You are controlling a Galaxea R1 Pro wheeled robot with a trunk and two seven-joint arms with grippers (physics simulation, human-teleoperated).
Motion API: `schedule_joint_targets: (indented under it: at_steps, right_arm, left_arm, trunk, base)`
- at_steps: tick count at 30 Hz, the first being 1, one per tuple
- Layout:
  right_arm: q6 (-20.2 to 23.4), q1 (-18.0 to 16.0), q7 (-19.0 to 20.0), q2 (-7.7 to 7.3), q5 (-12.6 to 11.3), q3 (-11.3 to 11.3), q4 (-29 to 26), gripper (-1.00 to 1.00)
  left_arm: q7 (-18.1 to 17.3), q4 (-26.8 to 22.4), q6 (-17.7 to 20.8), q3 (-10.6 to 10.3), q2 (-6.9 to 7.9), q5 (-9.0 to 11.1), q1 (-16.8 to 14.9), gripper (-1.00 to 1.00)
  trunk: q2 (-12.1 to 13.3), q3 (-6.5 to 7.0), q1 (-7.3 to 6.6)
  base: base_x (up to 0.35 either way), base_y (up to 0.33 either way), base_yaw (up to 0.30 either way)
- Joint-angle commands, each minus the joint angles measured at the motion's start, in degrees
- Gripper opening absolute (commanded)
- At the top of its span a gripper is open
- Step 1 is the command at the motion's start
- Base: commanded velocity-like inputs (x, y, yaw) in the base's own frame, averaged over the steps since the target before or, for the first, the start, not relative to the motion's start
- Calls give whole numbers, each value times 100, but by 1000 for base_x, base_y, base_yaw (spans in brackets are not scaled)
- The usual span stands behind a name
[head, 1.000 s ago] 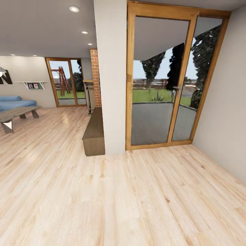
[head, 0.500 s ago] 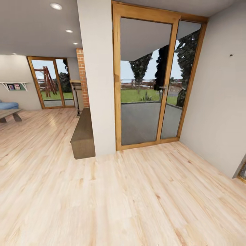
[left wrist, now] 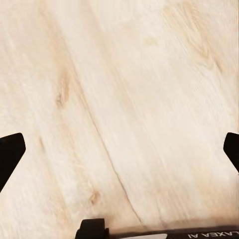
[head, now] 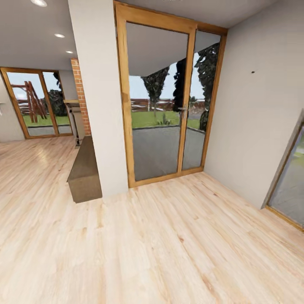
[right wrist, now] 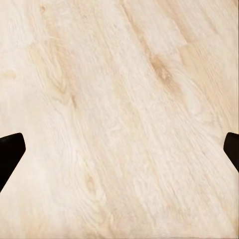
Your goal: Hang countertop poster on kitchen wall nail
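A: Where's the poster?

B: No poster or countertop here; a wood floor [head: 169, 245], a glass door [head: 164, 101], and a dark dot, likely a wall nail [head: 253, 71], on the grey wall.

A: Grippers?

B: The left gripper [left wrist: 119, 149] and the right gripper [right wrist: 119, 149] both spread wide, empty (floor between the tips).

A: Risk?

B: Clipping the pillar [head: 99, 105] or bench [head: 84, 169] while driving.

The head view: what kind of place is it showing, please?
Probably an open living area of a house, not the kitchen: a light wooden floor, tall wood-framed glass doors facing a lawn, a brick column, and a small dark nail on the grey wall.
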Motion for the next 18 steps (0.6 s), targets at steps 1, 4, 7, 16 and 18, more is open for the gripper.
schedule_joint_targets:
  at_steps: [1,4,7,16,18]
  right_arm:
    - [-19,-4,-4,1,-2,-3,5,100]
    - [-19,-4,-3,3,-2,-4,5,100]
    - [-19,-4,-3,2,-2,-4,5,100]
    - [-19,-4,-3,3,-2,-4,5,100]
    - [-19,-4,-4,1,-2,0,5,100]
  left_arm:
    - [-2,-10,-2,2,0,-30,3,100]
    - [-1,-9,-2,2,0,-29,3,100]
    - [-1,-9,-2,2,0,-26,3,100]
    - [-1,-9,-2,2,0,-31,3,100]
    - [-1,-9,-2,2,0,-32,3,100]
  trunk:
    - [-3,-3,0]
    - [-3,4,0]
    - [-3,10,0]
    - [-3,28,0]
    - [-3,32,0]
  base:
    - [0,0,-267]
    - [0,0,-267]
    - [0,0,-269]
    - [0,0,-289]
    - [0,0,-298]
